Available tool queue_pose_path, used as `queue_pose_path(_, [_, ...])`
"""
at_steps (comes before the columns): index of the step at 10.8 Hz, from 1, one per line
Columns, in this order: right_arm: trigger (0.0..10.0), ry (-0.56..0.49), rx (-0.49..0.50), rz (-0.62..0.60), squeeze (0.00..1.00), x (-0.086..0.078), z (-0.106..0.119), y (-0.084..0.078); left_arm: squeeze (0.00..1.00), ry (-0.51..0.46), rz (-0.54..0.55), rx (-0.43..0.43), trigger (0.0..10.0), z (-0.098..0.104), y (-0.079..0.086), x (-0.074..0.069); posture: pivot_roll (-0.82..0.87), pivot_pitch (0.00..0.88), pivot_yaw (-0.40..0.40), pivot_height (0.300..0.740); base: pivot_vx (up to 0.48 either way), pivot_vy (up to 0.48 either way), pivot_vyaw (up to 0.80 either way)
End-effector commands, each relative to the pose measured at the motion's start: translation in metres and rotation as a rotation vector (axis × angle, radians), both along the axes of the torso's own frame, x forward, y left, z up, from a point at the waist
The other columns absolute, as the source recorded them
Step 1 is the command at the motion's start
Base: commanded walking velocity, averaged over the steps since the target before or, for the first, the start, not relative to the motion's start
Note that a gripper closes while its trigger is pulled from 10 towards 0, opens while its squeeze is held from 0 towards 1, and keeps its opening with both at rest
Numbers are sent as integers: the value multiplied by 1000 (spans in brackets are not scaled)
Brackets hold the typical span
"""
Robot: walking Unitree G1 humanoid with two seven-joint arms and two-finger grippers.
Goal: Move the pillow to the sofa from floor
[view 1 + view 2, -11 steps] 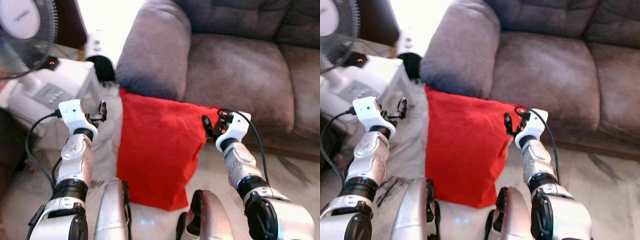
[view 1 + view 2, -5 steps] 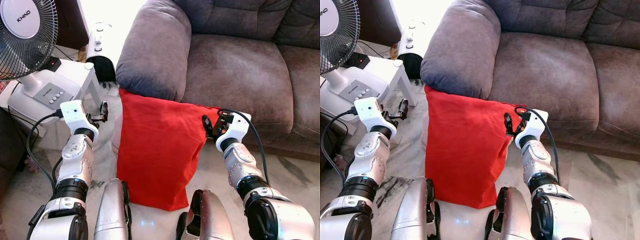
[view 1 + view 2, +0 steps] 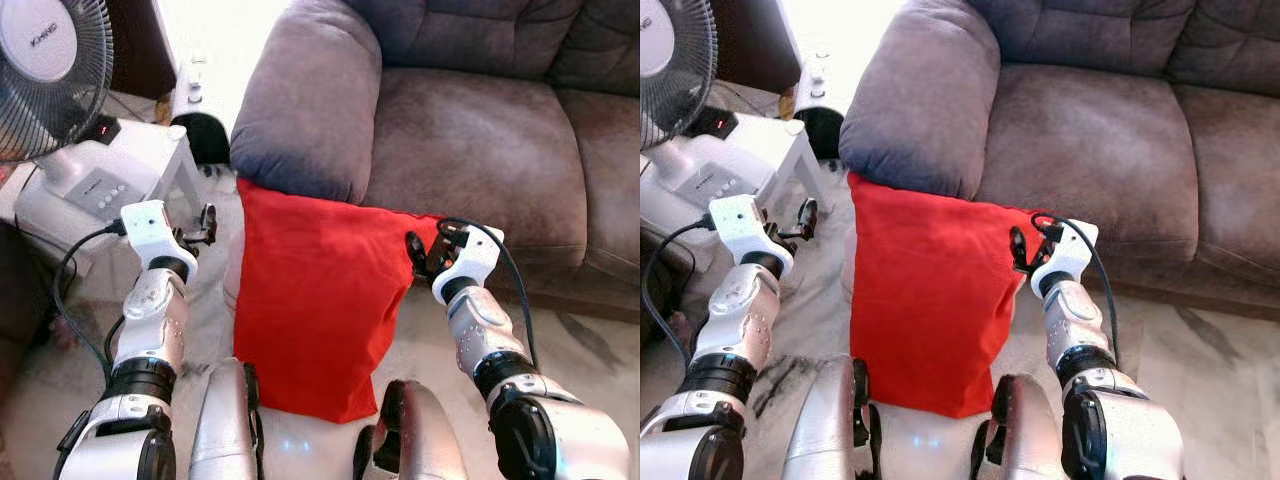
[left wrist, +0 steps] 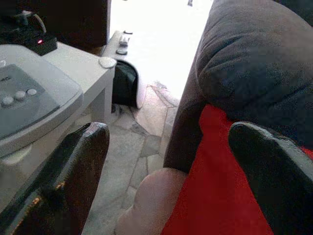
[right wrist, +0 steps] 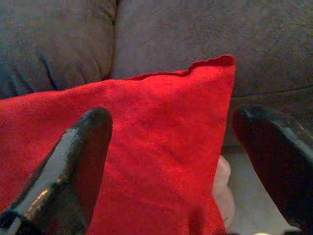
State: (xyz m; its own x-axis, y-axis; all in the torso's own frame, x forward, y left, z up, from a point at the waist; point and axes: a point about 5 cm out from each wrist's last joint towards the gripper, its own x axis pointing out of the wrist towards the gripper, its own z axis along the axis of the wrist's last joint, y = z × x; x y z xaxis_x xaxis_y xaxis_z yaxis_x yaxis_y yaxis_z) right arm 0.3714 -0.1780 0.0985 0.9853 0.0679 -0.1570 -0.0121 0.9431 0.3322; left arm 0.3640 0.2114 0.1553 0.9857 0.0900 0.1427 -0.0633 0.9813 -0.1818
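A red pillow (image 3: 315, 300) stands on the floor, leaning against the front of the brown sofa (image 3: 470, 130) below its armrest (image 3: 310, 100). My right gripper (image 3: 428, 250) is open at the pillow's upper right corner (image 5: 215, 68), with that corner between its spread fingers (image 5: 78, 161). Just off the pillow's left edge, my left gripper (image 3: 204, 224) stands open and touches nothing; the pillow's red edge (image 4: 215, 196) lies to the right of its fingers (image 4: 80, 166). A pale cushion (image 4: 151, 196) pokes out from behind the pillow.
A white fan (image 3: 45, 70) on a low white table (image 3: 130, 150) stands to the left, with a black power strip (image 3: 100, 128) and cables on the tabletop. A white appliance (image 3: 195, 95) sits beside the armrest. The floor is pale marble (image 3: 590, 350).
Both arms have stayed almost still. The picture has sharpened and then blurred slightly as the head camera shifted a little.
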Motion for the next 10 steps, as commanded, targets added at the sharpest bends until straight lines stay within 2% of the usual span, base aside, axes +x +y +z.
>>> queue_pose_path(1, [10000,20,-4,-24,0,-4,-7,-6,0,34,-15,-1,10000,-8,-3,-1,153,269,-43,594,247,0,0])
queue_pose_path(4, [10000,17,-27,-33,0,-7,-9,-9,0,81,-83,-9,10000,-20,-12,-1,147,277,-42,594,250,0,0])
queue_pose_path(8, [10000,34,-27,-36,0,-10,-14,-10,0,87,-76,-10,10000,-24,-11,-4,146,288,-44,594,251,0,0])
queue_pose_path(10, [10000,43,-17,-34,0,-10,-16,-7,0,82,-64,0,10000,-24,-9,-5,147,293,-45,594,0,0,0])
